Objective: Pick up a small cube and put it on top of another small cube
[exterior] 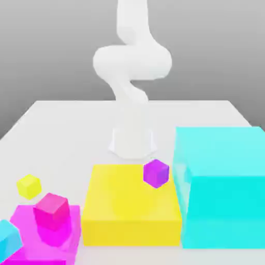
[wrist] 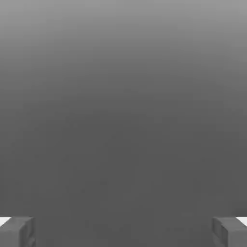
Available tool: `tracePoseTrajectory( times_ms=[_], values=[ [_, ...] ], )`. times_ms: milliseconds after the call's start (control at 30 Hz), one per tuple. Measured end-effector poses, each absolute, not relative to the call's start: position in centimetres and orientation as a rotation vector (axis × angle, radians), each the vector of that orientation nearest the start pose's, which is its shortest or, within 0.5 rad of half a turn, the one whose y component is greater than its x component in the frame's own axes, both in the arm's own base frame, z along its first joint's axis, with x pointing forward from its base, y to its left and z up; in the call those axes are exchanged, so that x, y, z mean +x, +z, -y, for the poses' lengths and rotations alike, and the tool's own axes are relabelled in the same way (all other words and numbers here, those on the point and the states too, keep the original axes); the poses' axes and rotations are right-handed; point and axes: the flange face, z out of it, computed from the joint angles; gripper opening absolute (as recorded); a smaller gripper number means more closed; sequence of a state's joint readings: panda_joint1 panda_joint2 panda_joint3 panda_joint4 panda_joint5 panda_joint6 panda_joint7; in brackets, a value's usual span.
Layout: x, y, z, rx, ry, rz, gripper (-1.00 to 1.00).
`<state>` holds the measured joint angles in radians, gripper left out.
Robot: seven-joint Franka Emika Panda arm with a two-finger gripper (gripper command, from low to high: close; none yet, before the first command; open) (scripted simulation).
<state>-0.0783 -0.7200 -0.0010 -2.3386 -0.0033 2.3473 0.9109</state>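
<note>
I see small yellow cube (exterior: 28,186) on worktop (exterior: 62,124), beside magenta slab (exterior: 31,248) | cyan piece (exterior: 8,235) cut off at frame edge | white arm (exterior: 132,62) top cropped | hand (wrist: 123,231) fingers spread wide, holding nothing

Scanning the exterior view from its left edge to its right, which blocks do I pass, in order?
Light-blue block at the corner → tiny bright-yellow cube → small magenta cube → large flat yellow block → small purple cube → big cyan block.
</note>
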Motion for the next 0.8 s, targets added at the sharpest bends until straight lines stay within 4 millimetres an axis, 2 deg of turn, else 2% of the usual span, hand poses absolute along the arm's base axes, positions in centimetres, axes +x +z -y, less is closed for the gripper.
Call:
tracePoseTrajectory(
  times_ms=[67,167,267,367,467,600,733,800],
  values=[
    [39.7,62.9,5.9,-2.298,-0.866,-1.49,0.0],
    [41.5,57.2,10.4,-2.158,-0.757,-1.78,0.0],
    [42.0,51.3,14.9,-1.982,-0.648,-2.053,0.0],
    [41.2,45.4,19.3,-1.772,-0.539,-2.307,0.0],
    [39.4,39.5,23.3,-1.528,-0.427,-2.537,0.0],
    [35.3,31.9,27.5,-1.157,-0.278,-2.798,0.0],
    [29.1,24.7,31.0,-0.696,-0.128,-3.012,0.0],
    [26.2,21.4,31.5,-0.479,-0.05,-3.084,0.0]
  ],
)
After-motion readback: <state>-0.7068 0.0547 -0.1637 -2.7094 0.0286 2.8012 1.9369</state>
